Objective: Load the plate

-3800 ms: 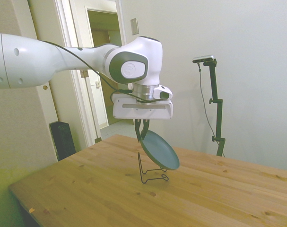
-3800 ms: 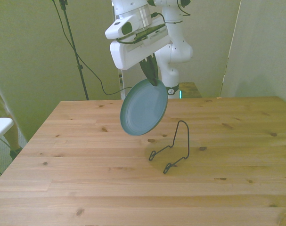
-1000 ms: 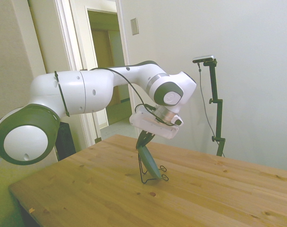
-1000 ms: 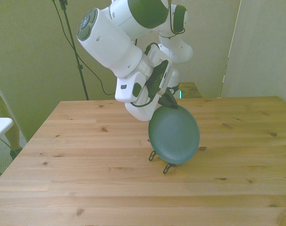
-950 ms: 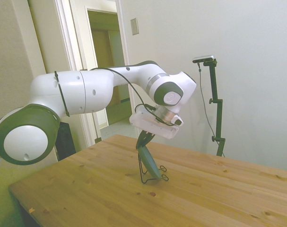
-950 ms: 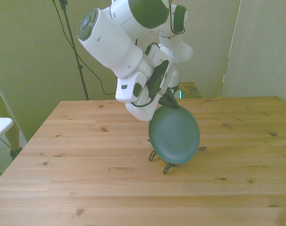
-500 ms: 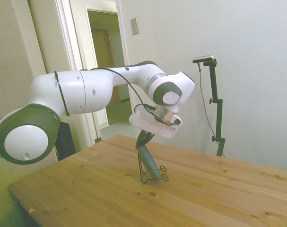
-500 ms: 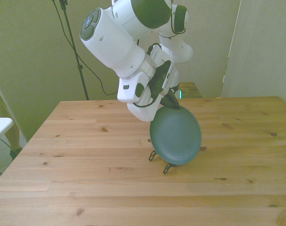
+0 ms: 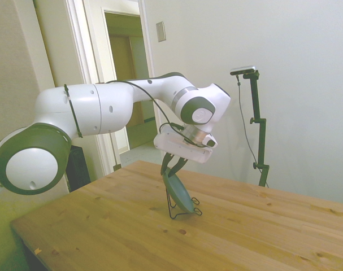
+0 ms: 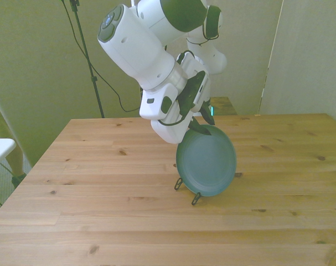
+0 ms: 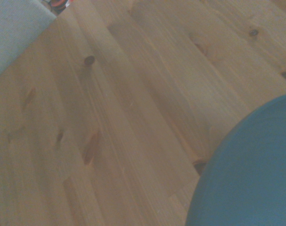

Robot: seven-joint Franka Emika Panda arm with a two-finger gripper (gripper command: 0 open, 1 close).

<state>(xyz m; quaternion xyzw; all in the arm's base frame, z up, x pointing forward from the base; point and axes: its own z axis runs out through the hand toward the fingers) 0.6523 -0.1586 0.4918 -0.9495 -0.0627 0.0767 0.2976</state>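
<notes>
- The jaws are standing apart at the plate's (image 10: 206, 160) top rim; in the side view the two fingers (image 9: 170, 165) are splaying to either side of the edge, so the gripper (image 9: 174, 168) appears to be open and no longer clamping anything.
- The plate is standing on edge in the small black wire rack (image 9: 181, 206), leaning back against its upright loop, near the middle of the wooden surface (image 10: 101, 221).
- The step in hand looks like the release, and doing it well means lifting along the plate's own tilt, clear of the rim, so neither finger is dragging it forward off the rack.
- A sideways brush could tip the light rack, judging by its thin wire feet.
- The plate is showing as round, shallow, matte teal-green, with a raised rim; its blurred edge (image 11: 256, 169) is filling one corner of the wrist view.
</notes>
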